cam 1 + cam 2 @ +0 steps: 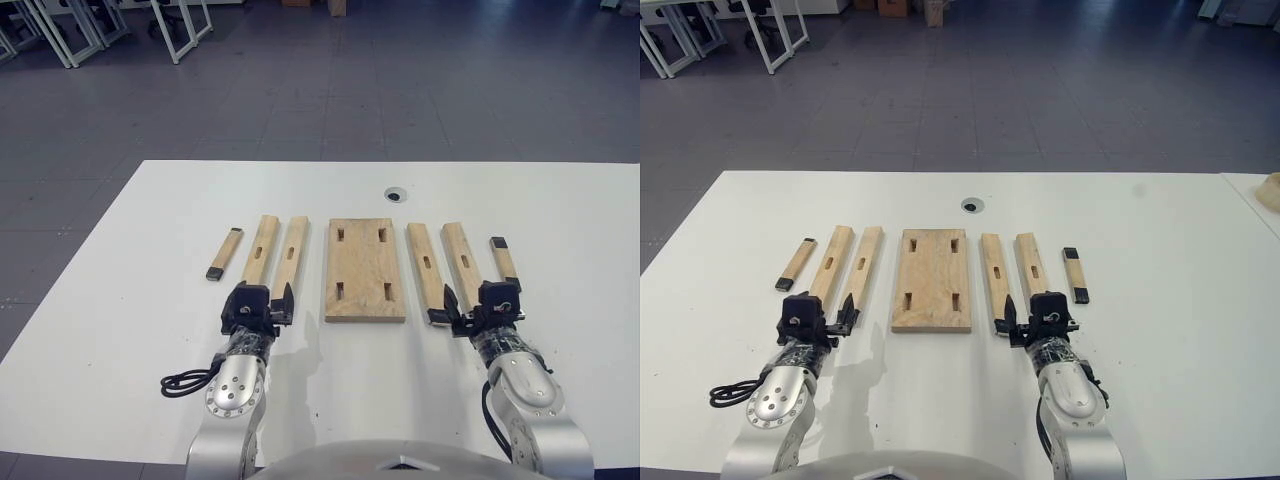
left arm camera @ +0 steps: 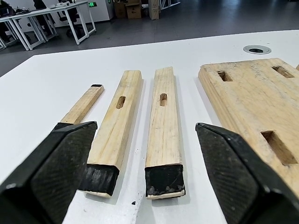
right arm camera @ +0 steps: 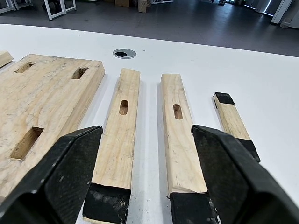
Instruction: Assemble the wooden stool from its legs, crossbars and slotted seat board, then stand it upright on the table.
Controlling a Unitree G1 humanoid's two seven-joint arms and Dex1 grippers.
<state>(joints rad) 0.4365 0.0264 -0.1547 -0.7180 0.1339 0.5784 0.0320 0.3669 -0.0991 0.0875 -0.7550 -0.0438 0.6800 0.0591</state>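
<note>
The slotted seat board [image 1: 365, 268] lies flat in the middle of the white table [image 1: 130, 300]. To its left lie two slotted legs [image 1: 260, 250] [image 1: 291, 255] and a short crossbar [image 1: 225, 253]. Two more legs [image 1: 424, 265] [image 1: 461, 252] and another crossbar [image 1: 503, 260] lie to its right. All the legs have black caps at their near ends. My left gripper [image 1: 262, 298] stands open just short of the left legs' near ends [image 2: 163, 179]. My right gripper [image 1: 480, 300] is open at the near ends of the right legs [image 3: 180, 135]. Neither holds anything.
A round cable grommet [image 1: 397, 194] sits in the table behind the board. A black cable [image 1: 185, 382] loops in the air beside my left arm. Bare table surface stretches to both sides of the parts. White desk frames [image 1: 180, 25] stand on the floor far behind.
</note>
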